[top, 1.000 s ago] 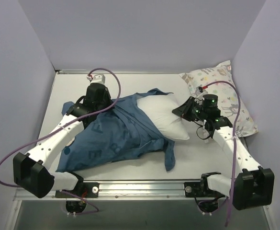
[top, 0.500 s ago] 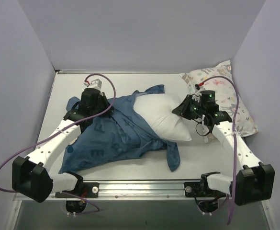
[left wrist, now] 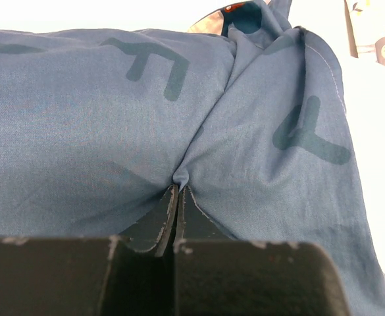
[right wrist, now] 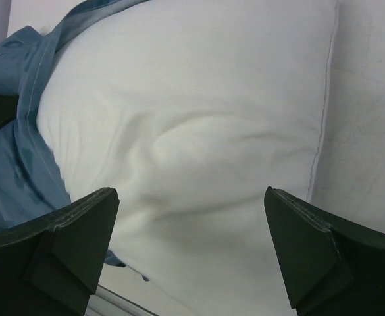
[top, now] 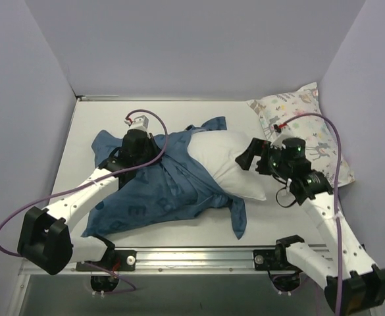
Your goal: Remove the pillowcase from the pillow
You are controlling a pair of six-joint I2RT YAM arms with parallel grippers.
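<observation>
The blue pillowcase (top: 146, 194) lies crumpled across the left and middle of the table, still over the left end of the plain white pillow (top: 222, 161). The pillow's right part sticks out bare. My left gripper (top: 154, 149) is shut on a pinched fold of the pillowcase (left wrist: 258, 131), with the fingertips (left wrist: 177, 191) pressed together. At the pillow's right end my right gripper (top: 247, 158) stands wide open and holds nothing. In the right wrist view the pillow (right wrist: 199, 118) fills the space beyond the right gripper (right wrist: 191, 192).
A white pillow printed with small animals and leaves (top: 304, 128) leans in the back right corner, just behind the right arm. A loose tail of pillowcase (top: 237, 217) hangs toward the metal rail (top: 199, 255) at the near edge. Walls close in on both sides.
The right gripper opened and let go of the pillow, then drew back slightly. The pillow has slid right and nearer, further out of the pillowcase. The left gripper stayed shut on the fabric, shifting a little.
</observation>
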